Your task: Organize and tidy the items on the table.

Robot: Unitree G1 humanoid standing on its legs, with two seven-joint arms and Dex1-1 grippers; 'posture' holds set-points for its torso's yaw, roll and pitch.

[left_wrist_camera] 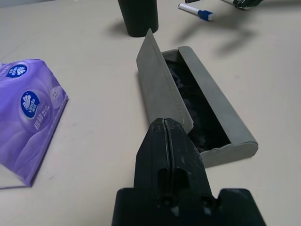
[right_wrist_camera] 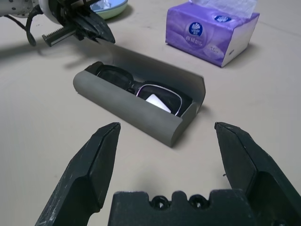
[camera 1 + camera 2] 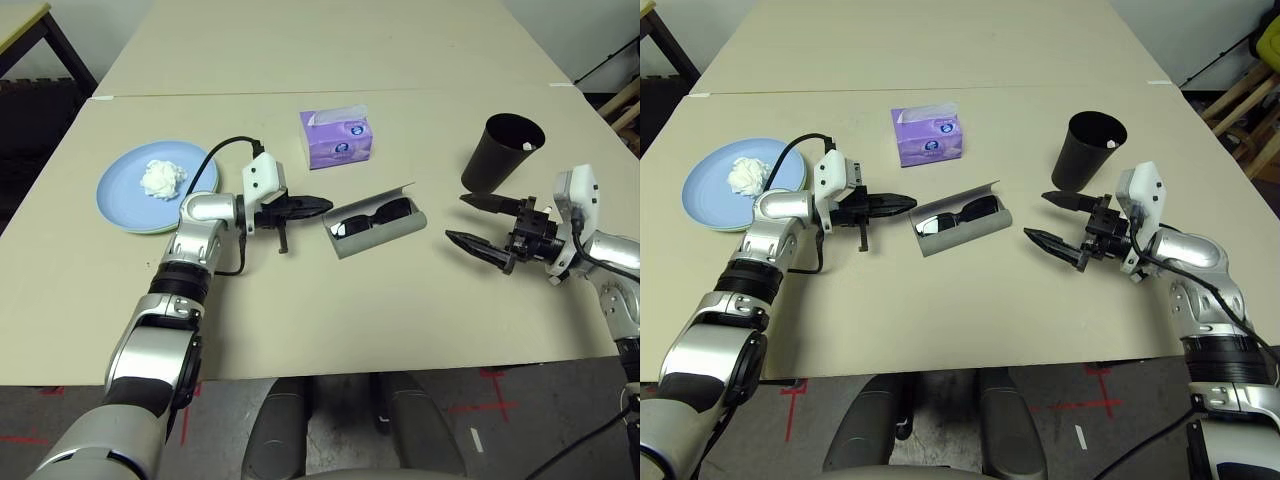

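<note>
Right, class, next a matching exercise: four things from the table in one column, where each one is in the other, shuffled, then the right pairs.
Things
1. Black sunglasses
2. White tissue wad
3. Left claw
4. Black cup

Places or states
A. On the light blue plate
B. Shut, beside the glasses case
C. Standing beyond the right claw
D. Lying inside the open grey case

Pairs: 1-D, 2-A, 3-B, 4-C

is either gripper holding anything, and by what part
Nothing is held: the left gripper is shut on nothing beside the glasses case, the right open and empty.
</note>
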